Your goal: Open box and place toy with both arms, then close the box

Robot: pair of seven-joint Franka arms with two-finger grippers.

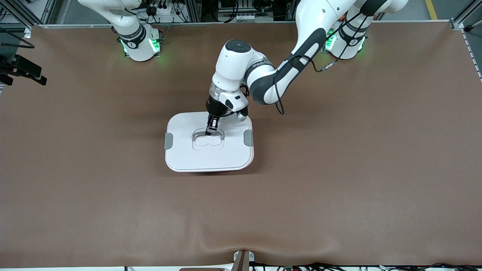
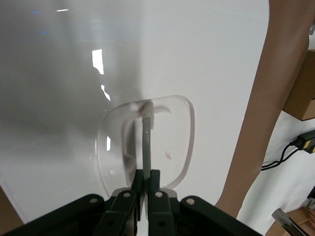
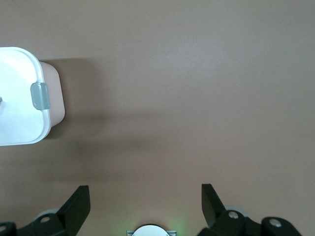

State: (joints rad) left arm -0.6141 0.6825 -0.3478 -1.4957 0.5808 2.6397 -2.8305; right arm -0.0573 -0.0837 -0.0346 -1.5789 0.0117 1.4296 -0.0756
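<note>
The box (image 1: 209, 165) stands mid-table with its white lid (image 1: 196, 154) on and grey clips (image 1: 168, 140) (image 1: 248, 137) at both ends. My left gripper (image 1: 209, 130) is down on the lid and shut on the clear handle (image 1: 208, 140). In the left wrist view the fingers (image 2: 147, 179) pinch the raised handle strip (image 2: 146, 142) over the lid (image 2: 197, 59). My right gripper (image 3: 145, 189) is open and empty, high over bare table. Its view shows the box's pink wall (image 3: 55, 101) and one clip (image 3: 40, 96). That gripper is at the left edge of the front view. The toy is out of view.
The brown table mat (image 1: 339, 169) stretches around the box. The right arm's base (image 1: 139, 41) and the left arm's base (image 1: 348, 43) stand along the table's edge farthest from the front camera. The black right gripper overhangs the right arm's end.
</note>
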